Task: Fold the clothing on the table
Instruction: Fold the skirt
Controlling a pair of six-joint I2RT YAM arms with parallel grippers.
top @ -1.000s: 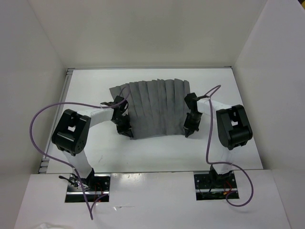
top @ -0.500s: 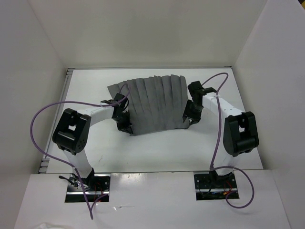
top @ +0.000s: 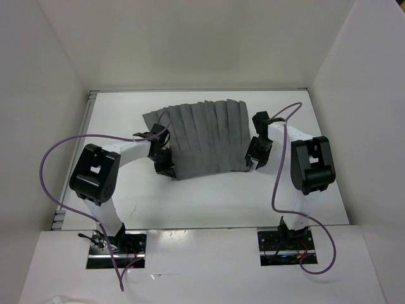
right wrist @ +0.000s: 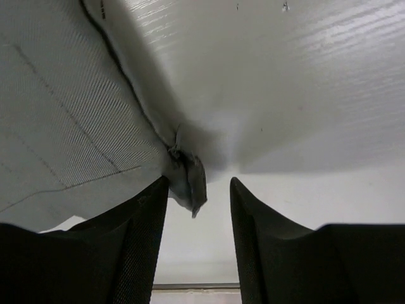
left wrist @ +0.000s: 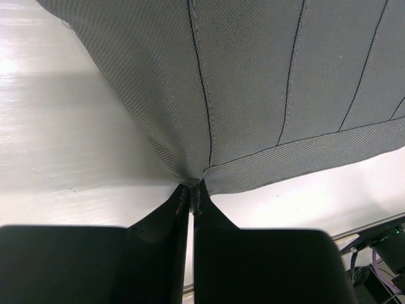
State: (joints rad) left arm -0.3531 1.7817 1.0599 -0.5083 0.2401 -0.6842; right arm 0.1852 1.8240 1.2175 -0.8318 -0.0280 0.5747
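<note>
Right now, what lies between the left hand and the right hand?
The clothing fills that stretch: the left hand pinches its near left corner, and the open right hand sits at its near right corner. The top view shows it.

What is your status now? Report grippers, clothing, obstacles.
Left gripper shut on clothing corner. Right gripper open, other corner loose between, ungripped. It lies spread on table. No obstacle seen.
</note>
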